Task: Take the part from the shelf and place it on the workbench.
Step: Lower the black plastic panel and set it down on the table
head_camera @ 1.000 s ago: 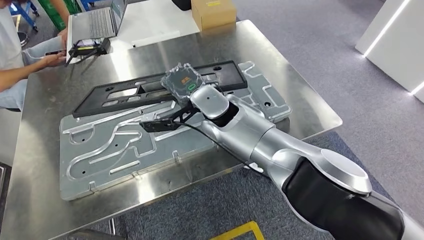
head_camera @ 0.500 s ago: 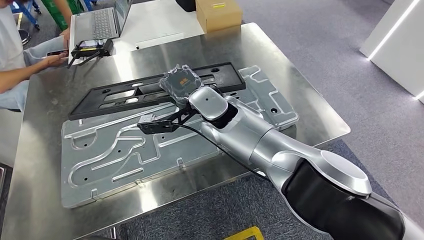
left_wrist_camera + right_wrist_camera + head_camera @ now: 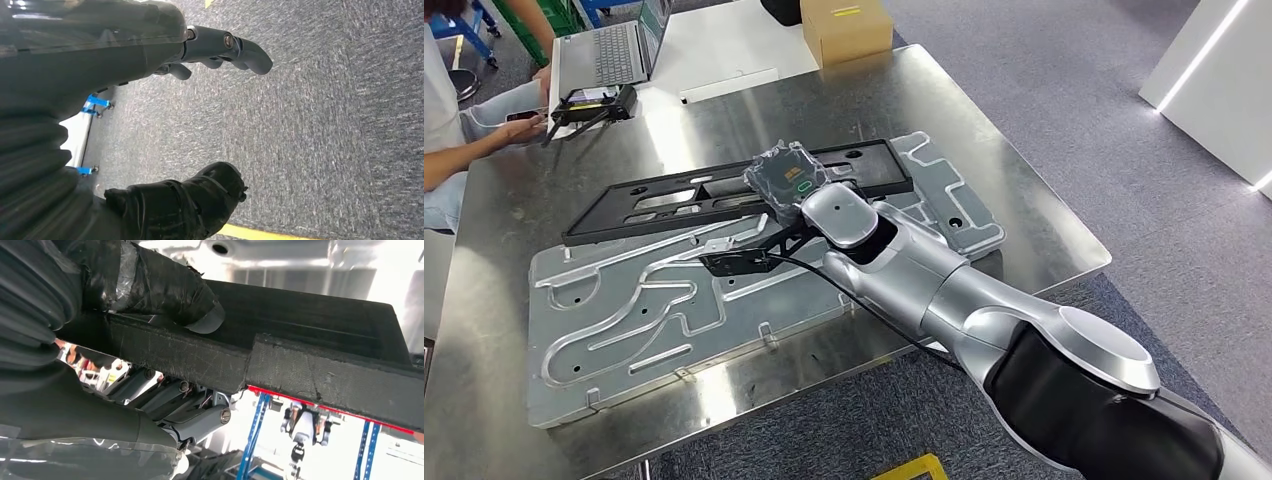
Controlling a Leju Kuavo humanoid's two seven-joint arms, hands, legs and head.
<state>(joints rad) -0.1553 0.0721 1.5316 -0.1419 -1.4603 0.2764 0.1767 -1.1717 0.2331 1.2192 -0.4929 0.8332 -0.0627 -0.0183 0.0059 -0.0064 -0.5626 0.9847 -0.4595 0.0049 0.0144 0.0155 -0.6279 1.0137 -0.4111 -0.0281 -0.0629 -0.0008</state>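
Holding a black panel over the metal bench

Spreading across most of the head view is the steel workbench, its top shiny and scuffed. On it lies a large grey metal plate cut with winding grooves and small holes, taking up much of the bench's near half. Reaching in from the lower right, the robot's silver right arm stretches over the plate's right part.

The long black panel, the part for this task, runs along the far edge of the grooved plate, with slots and holes along its length. Its right-hand portion sits under the right hand. The right wrist view shows this hand clasped on the panel's edge: the taped thumb presses on one face and the grey fingers curl beneath the other. Whether the panel touches the plate or is held just above it, I cannot tell.

At the bench's far left corner a person's forearm reaches toward a small black device, with a laptop just behind it. A cardboard box stands on the white table beyond.

The left hand hangs over grey carpet, fingers apart and grasping nothing.
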